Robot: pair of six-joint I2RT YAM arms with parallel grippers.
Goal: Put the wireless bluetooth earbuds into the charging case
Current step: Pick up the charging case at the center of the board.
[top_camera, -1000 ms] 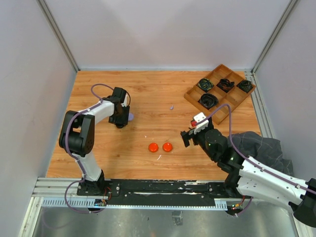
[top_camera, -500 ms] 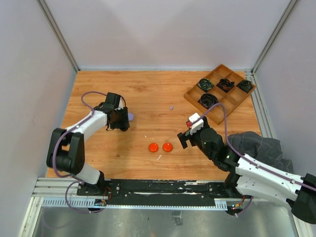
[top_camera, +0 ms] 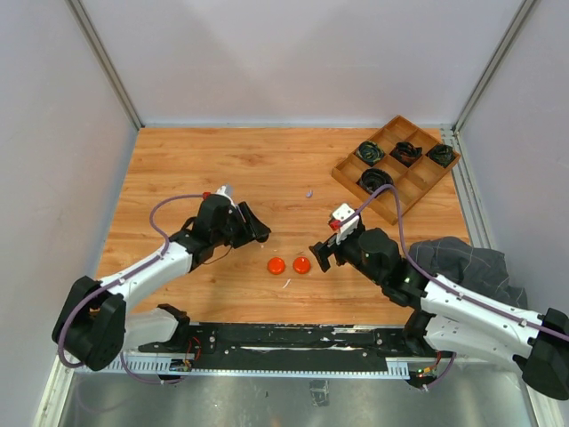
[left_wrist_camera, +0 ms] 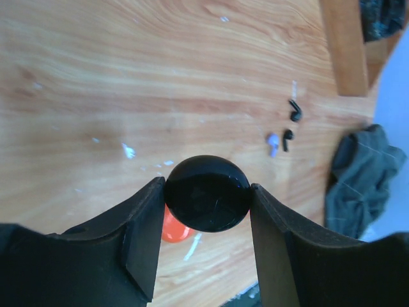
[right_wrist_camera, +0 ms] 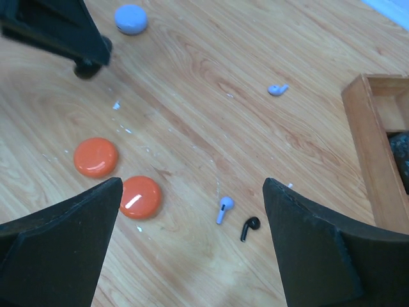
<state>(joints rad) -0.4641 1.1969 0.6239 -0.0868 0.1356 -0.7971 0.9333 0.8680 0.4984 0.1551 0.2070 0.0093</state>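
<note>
My left gripper is shut on a round black charging case, held above the table beside two orange cases. In the top view it sits left of centre. My right gripper is open and empty, hovering over a lilac earbud and a black earbud lying side by side. Another lilac earbud lies farther back, also in the top view. The left wrist view shows a second black earbud near that pair.
A wooden compartment tray with coiled black cables stands at the back right. A dark cloth lies at the right edge. A lilac round case sits behind my left gripper. Small white specks dot the wood.
My left arm has swung from the lilac case at the left toward the centre, near the orange cases. My right gripper has moved slightly left.
</note>
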